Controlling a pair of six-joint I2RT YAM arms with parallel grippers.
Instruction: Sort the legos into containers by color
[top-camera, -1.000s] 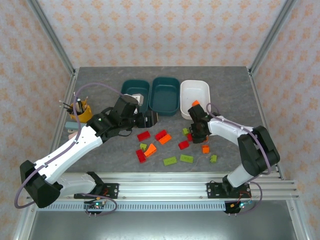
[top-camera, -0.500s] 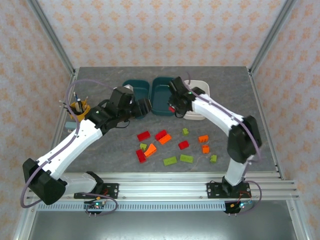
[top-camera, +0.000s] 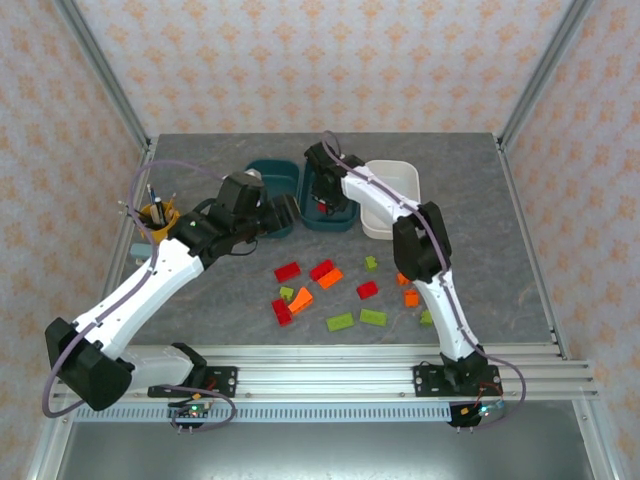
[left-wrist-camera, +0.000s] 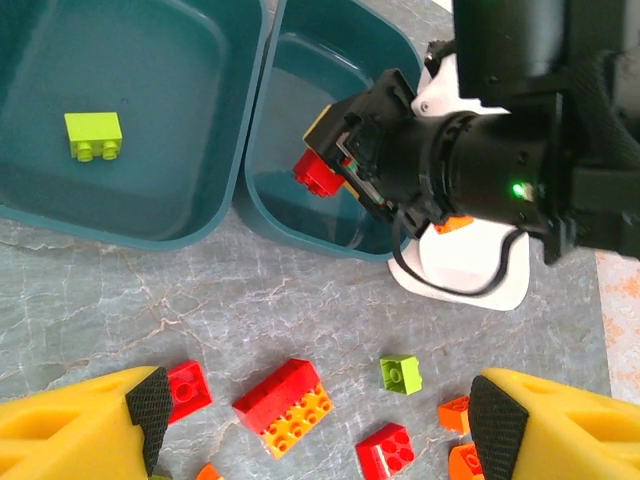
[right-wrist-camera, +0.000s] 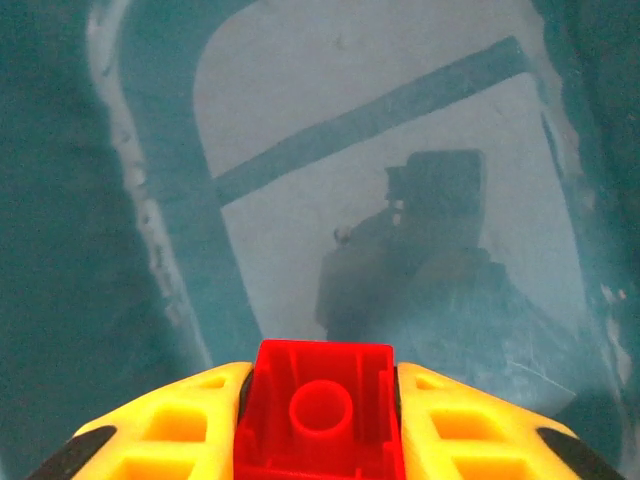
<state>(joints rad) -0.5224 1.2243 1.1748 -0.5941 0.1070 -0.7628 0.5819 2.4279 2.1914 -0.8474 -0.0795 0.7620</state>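
arms (top-camera: 150, 288): white links, black joints | cables (top-camera: 190, 163): purple | claw fingers (left-wrist-camera: 560, 430): yellow, black-tipped | wrist LED (left-wrist-camera: 517, 188): green

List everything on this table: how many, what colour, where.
Dark teal plastic trays: two, side by side at the back.
White plastic tray: one, right of the teal pair.
Lime green brick: one, in the left teal tray.
Orange brick: one, seemingly in the white tray, partly hidden.
Loose plastic bricks: about a dozen, red, orange, lime green, scattered before the trays.
Yellow cup of pens: one, the table's left edge.
Left gripper: open, above loose bricks.
Right gripper: shut on one red brick over the middle teal tray.
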